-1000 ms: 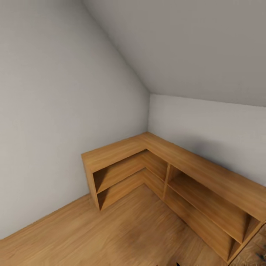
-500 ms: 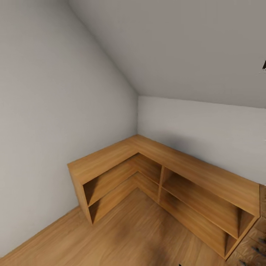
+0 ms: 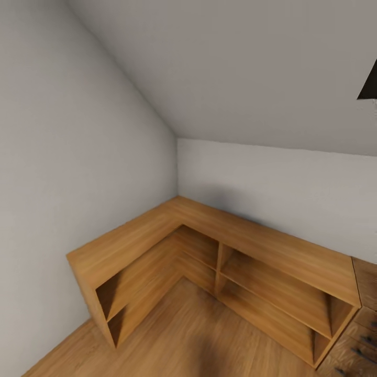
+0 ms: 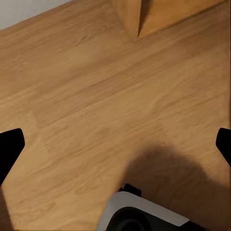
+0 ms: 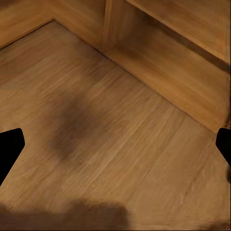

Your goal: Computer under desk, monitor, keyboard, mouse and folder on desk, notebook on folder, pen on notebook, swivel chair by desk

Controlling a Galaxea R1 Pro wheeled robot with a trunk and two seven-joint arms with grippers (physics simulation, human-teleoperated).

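Note:
The desk, the swivel chair, the computer and the other things of the task are out of view. My left gripper [image 4: 115,147] hangs open over bare wooden floor, its black fingertips [image 4: 10,147] wide apart with nothing between them. My right gripper [image 5: 115,147] is open too, above the floor near the foot of a wooden shelf, and its fingertips [image 5: 10,147] hold nothing.
A low L-shaped wooden shelf unit [image 3: 209,235] with open compartments fills the room corner under a sloped ceiling. A wooden drawer cabinet [image 3: 364,324] with dark handles adjoins its right end. A dark shape [image 3: 369,84] shows at the upper right. My own base [image 4: 139,214] shows below the left gripper.
The whole head picture has shifted: the camera has turned right, so the shelf unit sits further left. More of the drawer cabinet and the dark shape has come into view.

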